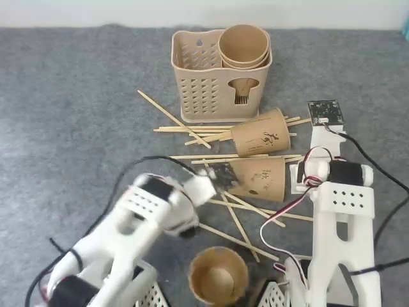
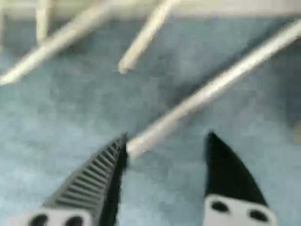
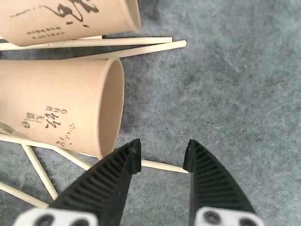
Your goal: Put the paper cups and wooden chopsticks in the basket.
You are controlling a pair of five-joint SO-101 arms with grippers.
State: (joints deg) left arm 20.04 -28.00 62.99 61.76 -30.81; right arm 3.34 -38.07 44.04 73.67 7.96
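The tan basket (image 1: 192, 96) stands at the back with stacked paper cups (image 1: 244, 46) in one side. Two paper cups lie on their sides, one (image 1: 262, 133) near the basket, one (image 1: 259, 179) below it. A third cup (image 1: 218, 275) stands upright at the front. Wooden chopsticks (image 1: 192, 130) lie scattered around them. My left gripper (image 2: 167, 141) is open low over the carpet, the end of a chopstick (image 2: 211, 89) between its fingers. My right gripper (image 3: 163, 146) is open beside the mouth of the lower lying cup (image 3: 61, 113), above a chopstick (image 3: 162, 165).
Grey carpet (image 1: 77, 115) covers the table. The left arm (image 1: 147, 217) comes in from the front left, the right arm (image 1: 339, 217) from the front right with cables beside it. White perforated bases (image 1: 150, 297) sit at the front edge.
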